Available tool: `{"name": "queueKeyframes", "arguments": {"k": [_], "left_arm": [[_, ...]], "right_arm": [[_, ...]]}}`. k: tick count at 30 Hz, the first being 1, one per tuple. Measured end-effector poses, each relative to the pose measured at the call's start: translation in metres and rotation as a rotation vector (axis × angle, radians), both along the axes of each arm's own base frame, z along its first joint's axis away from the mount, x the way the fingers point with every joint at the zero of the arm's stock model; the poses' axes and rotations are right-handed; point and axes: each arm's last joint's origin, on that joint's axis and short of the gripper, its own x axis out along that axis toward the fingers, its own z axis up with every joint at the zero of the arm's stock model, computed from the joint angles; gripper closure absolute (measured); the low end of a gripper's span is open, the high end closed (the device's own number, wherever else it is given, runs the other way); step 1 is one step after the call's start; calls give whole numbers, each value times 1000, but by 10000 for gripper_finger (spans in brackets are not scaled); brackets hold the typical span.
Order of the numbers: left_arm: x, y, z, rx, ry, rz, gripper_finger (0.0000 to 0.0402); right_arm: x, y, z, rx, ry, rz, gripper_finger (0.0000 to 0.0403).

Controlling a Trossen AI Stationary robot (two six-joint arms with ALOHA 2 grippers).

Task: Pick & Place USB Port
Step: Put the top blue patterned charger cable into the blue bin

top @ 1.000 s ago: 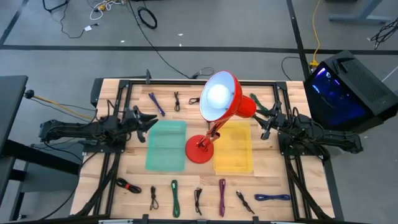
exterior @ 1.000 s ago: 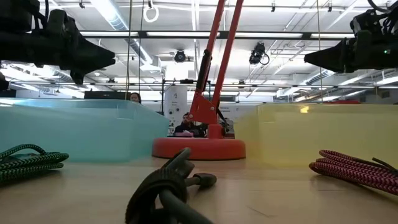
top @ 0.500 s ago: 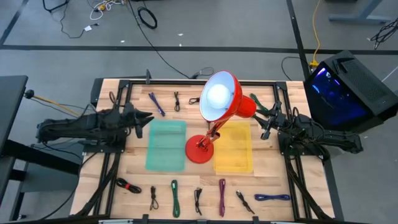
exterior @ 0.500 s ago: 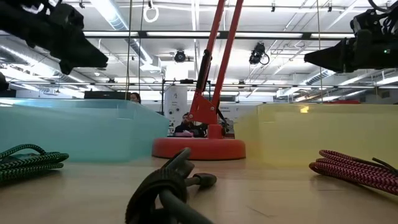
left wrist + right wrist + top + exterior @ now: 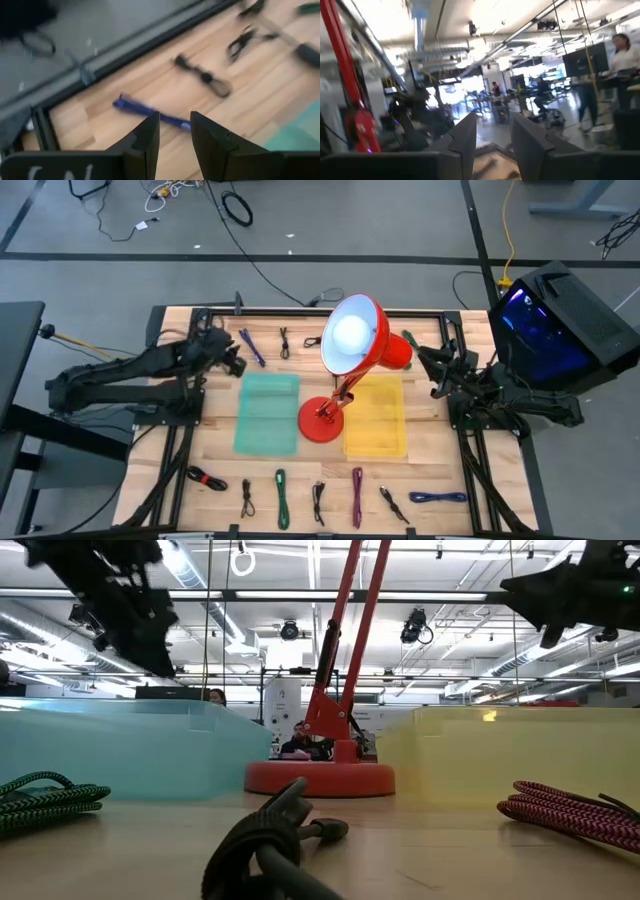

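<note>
Several coiled USB cables lie on the wooden table in two rows. In the far row a blue cable (image 5: 250,345) and a black one (image 5: 285,342) lie flat; both also show in the left wrist view, the blue cable (image 5: 135,106) and the black cable (image 5: 204,78). My left gripper (image 5: 236,362) hangs tipped down above the table just short of the blue cable, open and with nothing between its fingers (image 5: 174,131). My right gripper (image 5: 426,358) is at the right side, beside the yellow tray, raised and tipped up toward the room (image 5: 492,135), open and holding nothing.
A red desk lamp (image 5: 345,360) stands mid-table between a teal tray (image 5: 268,413) and a yellow tray (image 5: 376,416). The near row holds green (image 5: 281,498), maroon (image 5: 357,495) and blue (image 5: 437,497) cables. A black frame (image 5: 300,311) rims the table. People show in the room beyond.
My left gripper has swung from beside the teal tray toward the table's far edge, sunk a little and tipped from level to pointing down at the blue cable. My right gripper has tipped upward and rolled, staying near its place. No cable has moved.
</note>
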Motion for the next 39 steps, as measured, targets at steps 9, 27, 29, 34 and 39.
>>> {"name": "queueKeyframes", "arguments": {"k": [9,27,29,34,39], "left_arm": [[7,72,-25,-194,-65,17,287],[-5,132,-70,-559,-207,187,201],[-4,134,-72,-570,-207,212,188],[6,133,-78,-576,-172,239,180],[15,129,-89,-574,-109,263,187]], "right_arm": [[5,4,-5,62,36,201,282],[13,4,-13,-11,159,183,282],[14,4,-13,-10,164,184,282],[14,4,-13,-21,171,179,282],[14,4,-12,-27,162,181,282]]}}
